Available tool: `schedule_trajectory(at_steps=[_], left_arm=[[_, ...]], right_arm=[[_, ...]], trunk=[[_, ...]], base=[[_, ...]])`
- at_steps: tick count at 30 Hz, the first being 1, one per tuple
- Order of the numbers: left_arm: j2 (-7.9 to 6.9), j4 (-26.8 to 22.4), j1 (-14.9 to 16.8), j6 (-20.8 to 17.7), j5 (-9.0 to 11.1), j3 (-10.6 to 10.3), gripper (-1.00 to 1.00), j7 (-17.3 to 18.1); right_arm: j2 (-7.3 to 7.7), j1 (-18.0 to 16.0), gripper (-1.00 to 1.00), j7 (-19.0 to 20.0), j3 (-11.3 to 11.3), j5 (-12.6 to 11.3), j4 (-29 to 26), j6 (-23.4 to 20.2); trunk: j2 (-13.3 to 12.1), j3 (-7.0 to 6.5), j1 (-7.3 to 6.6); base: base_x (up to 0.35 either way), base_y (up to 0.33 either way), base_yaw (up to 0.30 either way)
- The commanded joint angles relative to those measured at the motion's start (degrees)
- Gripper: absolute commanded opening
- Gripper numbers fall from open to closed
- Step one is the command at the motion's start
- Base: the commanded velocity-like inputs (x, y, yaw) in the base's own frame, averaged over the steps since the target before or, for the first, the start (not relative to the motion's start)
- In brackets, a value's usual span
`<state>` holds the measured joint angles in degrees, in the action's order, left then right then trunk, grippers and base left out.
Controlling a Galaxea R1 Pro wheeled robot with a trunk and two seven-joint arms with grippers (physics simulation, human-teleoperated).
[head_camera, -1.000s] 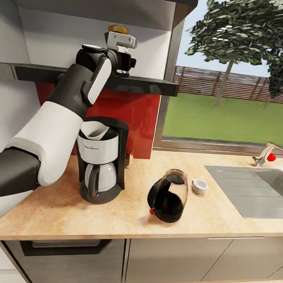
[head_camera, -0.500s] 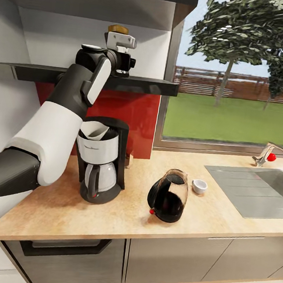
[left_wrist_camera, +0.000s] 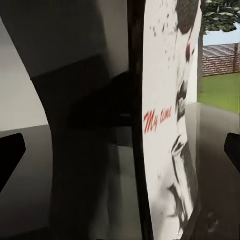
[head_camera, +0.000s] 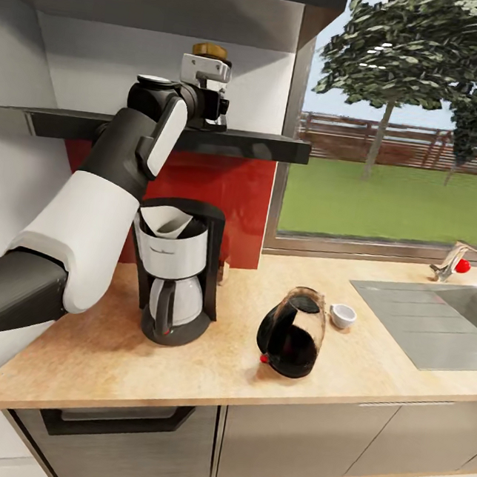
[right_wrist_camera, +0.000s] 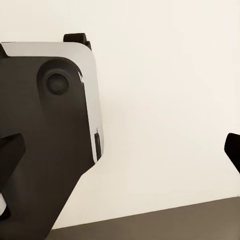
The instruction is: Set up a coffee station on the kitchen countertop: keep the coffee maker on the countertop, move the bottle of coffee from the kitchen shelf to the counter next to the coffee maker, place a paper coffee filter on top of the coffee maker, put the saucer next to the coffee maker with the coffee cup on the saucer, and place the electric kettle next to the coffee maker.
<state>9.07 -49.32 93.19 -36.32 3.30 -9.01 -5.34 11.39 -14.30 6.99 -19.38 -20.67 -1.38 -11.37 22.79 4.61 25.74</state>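
Head view: the coffee bottle (head_camera: 209,50) stands on the dark shelf (head_camera: 264,147), well above the coffee maker (head_camera: 178,272), its brown cap showing over the left tool (head_camera: 206,89), which is raised to the shelf right in front of it. In the left wrist view the bottle (left_wrist_camera: 167,120), white with red "My time" lettering, sits between the two dark fingertips (left_wrist_camera: 10,155), which stand wide apart at the edges, so the left tool is spread and not gripping it. A paper filter (head_camera: 164,220) rests in the top of the coffee maker, which stands on the tabletop (head_camera: 200,368) under the shelf. Right of the coffee maker the kettle (head_camera: 292,332) sits tilted on the tabletop, and just beyond that is the white cup (head_camera: 342,315). Farther right lies the sink (head_camera: 437,323). In the right wrist view the right tool (right_wrist_camera: 120,150) has its fingertips wide apart, released, facing a pale wall.
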Motion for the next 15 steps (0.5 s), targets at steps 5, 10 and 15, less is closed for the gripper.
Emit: schedule_trajectory(at_steps=[5, 10, 15], left_arm=[[-0.02, -0.13, 0.06, -0.24, 0.39, -0.19, 1.0, -0.47], [-0.02, -0.16, 0.06, -0.17, 0.43, -0.21, 1.0, -0.47], [-0.02, -0.16, 0.06, -0.15, 0.43, -0.22, 1.0, -0.47]], right_arm=[[0.04, -0.02, 1.0, 0.12, -0.48, -0.51, -0.12, -0.32], [0.04, -0.02, 1.0, 0.14, -0.48, -0.51, -0.12, -0.32], [0.04, -0.01, 1.0, 0.13, -0.48, -0.51, -0.12, -0.32]], trunk=[[0.12, 0.13, 0.05], [0.12, 0.13, 0.05], [0.12, 0.13, 0.05]], base=[[0.143, 0.002, 0.0], [0.036, 0.0, 0.0], [0.006, 0.0, 0.0]])
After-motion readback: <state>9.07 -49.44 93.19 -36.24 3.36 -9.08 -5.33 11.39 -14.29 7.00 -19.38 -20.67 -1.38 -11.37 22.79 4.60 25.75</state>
